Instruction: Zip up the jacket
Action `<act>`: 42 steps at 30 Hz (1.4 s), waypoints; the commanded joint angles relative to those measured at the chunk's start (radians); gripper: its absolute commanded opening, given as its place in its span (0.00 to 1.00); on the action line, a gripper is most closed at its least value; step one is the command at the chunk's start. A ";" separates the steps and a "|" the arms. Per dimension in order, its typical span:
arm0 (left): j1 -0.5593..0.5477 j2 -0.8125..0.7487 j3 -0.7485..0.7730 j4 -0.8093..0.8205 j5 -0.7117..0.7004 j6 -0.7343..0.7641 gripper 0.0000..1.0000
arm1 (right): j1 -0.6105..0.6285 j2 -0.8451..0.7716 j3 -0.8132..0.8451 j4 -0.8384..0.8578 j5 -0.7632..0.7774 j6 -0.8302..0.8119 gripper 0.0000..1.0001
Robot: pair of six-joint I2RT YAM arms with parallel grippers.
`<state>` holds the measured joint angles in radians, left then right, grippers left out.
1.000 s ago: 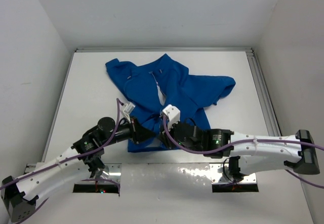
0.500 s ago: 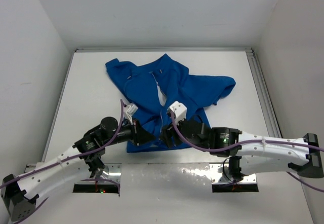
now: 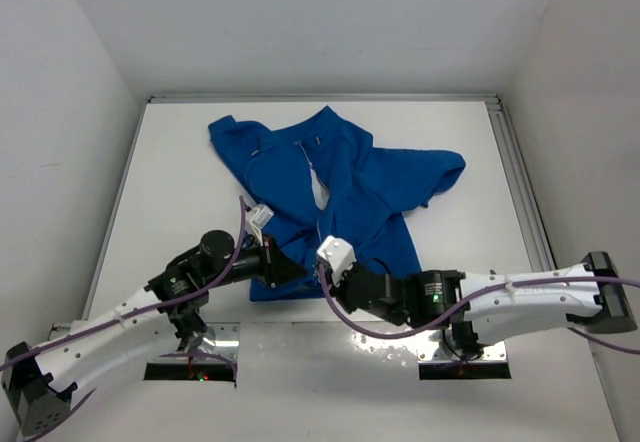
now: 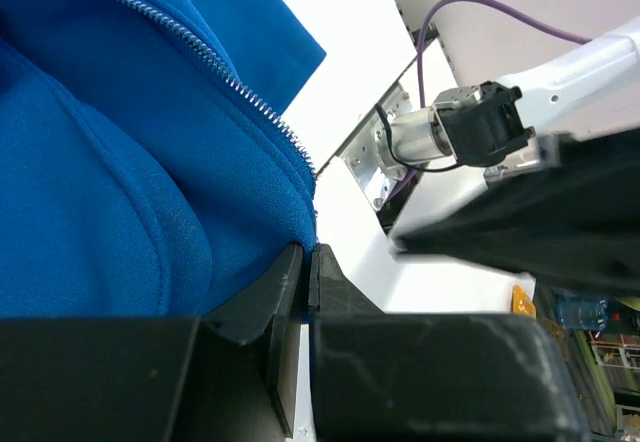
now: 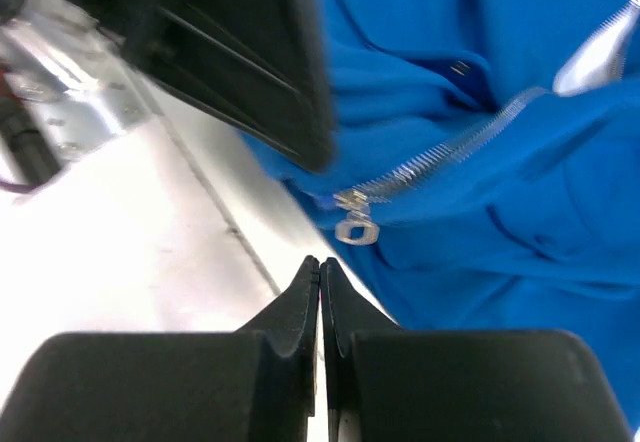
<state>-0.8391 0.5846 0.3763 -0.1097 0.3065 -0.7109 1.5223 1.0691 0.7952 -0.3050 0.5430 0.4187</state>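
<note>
Right pincer (image 5: 320,264) drew back off the jacket (image 5: 500,212), shutting empty.

You get a bright, even top view. Light falls from overhead, the white table (image 3: 170,162) reads pale grey, and soft shadows sit under both arms at the near edge. The blue jacket (image 3: 350,172) looks crisp and saturated. In the left wrist view its zipper teeth (image 4: 220,62) are sharp, while the lower right background is blurred. In the right wrist view the table glares white at left, and the left gripper is a dark, soft-edged shape.
</note>
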 commanded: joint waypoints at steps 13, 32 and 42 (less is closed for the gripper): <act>-0.002 -0.065 0.000 0.027 0.039 -0.016 0.00 | -0.349 -0.250 -0.430 0.510 -0.563 0.156 0.42; -0.002 -0.078 -0.042 0.058 0.060 -0.053 0.00 | -0.579 -0.149 -0.519 0.899 -1.009 0.276 0.46; -0.002 -0.055 -0.030 0.074 0.079 -0.042 0.00 | -0.580 -0.057 -0.499 0.914 -1.009 0.276 0.49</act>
<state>-0.8391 0.5331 0.3344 -0.0967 0.3458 -0.7456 0.9447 0.9974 0.2504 0.5480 -0.4477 0.7002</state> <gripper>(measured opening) 0.026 0.493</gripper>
